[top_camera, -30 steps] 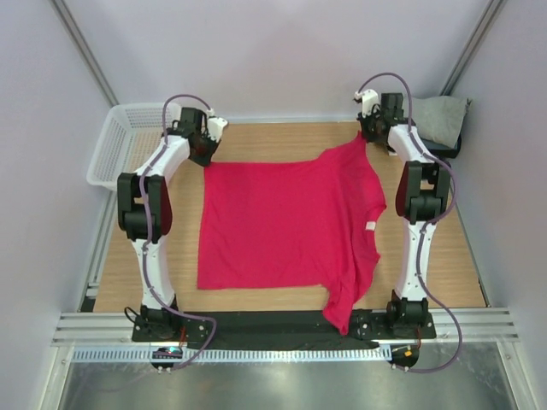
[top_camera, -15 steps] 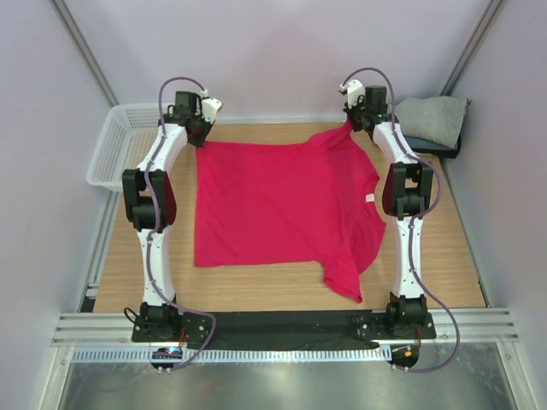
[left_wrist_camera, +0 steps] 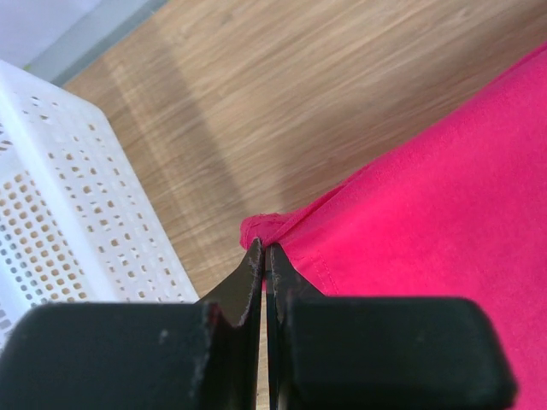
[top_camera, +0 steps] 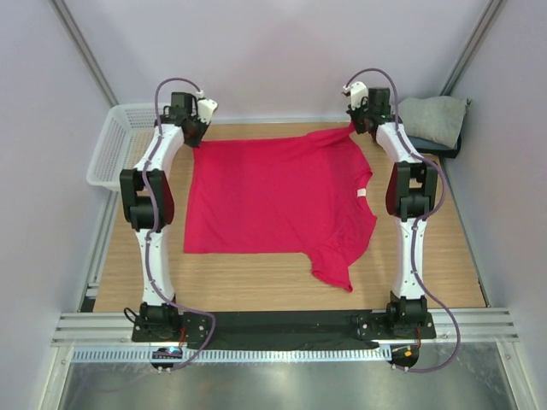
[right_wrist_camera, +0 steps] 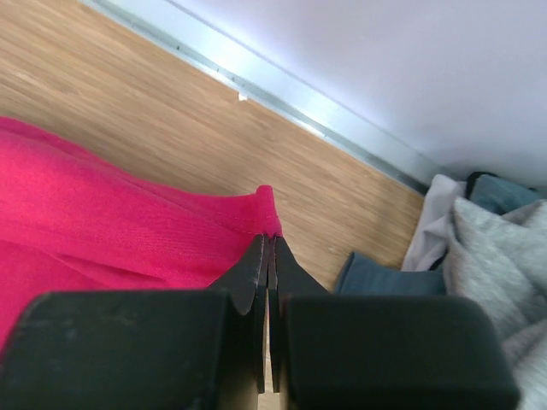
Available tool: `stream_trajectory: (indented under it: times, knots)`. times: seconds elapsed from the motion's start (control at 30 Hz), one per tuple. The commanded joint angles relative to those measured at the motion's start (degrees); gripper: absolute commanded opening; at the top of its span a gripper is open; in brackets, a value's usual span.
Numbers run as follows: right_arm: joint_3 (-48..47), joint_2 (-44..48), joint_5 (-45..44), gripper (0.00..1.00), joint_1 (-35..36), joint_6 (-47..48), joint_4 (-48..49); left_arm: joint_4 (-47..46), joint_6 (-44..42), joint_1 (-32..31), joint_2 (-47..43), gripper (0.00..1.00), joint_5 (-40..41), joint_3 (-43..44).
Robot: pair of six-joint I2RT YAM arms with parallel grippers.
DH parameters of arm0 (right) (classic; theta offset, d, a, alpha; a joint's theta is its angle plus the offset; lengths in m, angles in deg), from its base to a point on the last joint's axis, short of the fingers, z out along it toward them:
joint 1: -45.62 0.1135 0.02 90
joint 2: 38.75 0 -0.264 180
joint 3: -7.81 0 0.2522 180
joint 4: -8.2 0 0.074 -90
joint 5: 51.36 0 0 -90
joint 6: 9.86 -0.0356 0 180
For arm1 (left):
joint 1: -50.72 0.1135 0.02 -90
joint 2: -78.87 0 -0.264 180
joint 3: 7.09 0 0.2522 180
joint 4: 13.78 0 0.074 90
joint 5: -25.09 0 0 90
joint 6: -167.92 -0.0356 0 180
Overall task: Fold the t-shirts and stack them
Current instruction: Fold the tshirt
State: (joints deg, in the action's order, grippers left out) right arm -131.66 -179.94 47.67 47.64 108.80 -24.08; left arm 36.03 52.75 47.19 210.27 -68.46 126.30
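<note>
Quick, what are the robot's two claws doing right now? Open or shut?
The left gripper is shut on the crimson-pink t-shirt, pinching its far edge.
The right gripper is shut on the same shirt's far edge.

Pale lilac walls [top_camera: 273,51] enclose a wooden table [top_camera: 239,284] on three sides. Slanted aluminium posts [top_camera: 79,43] rise at its far corners. A brushed metal sheet [top_camera: 273,389] lies in front. Lighting is even.

The wooden table [top_camera: 282,286] in front of me is carrying three things. A crimson-pink t-shirt [top_camera: 273,201] is lying spread across its middle, one sleeve pointing near. A stack of folded shirts [top_camera: 434,120], light grey on top, is sitting at the far right corner. A white mesh basket [top_camera: 115,154] is sitting at the far left edge.
</note>
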Motion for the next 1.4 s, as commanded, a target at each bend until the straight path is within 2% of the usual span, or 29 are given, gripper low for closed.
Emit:
stream_trajectory:
  times: [0.0,0.23,0.47,0.87,1.37]
  knots:
    - [-0.5,8.3,-0.4,0.01,0.2,-1.2,1.4,-0.7,0.6,0.2,-4.3,0.0,0.1,-1.0]
    - [4.9,15.3,0.4,0.01,1.9,-2.5,-2.2,-1.9,1.4,0.7,-8.5,0.0,-0.7,-4.2]
    - [18.0,26.3,0.5,0.01,3.6,-1.9,-3.6,-2.2,1.8,0.8,-13.8,0.0,-1.7,-9.7]
    - [33.8,37.2,0.8,0.01,3.5,-1.3,-3.9,-2.1,2.7,1.2,-20.8,0.0,-2.3,-19.9]
    - [49.2,48.1,1.2,0.01,3.6,-1.5,-4.2,3.9,5.2,1.1,-18.8,0.0,-6.3,-21.1]
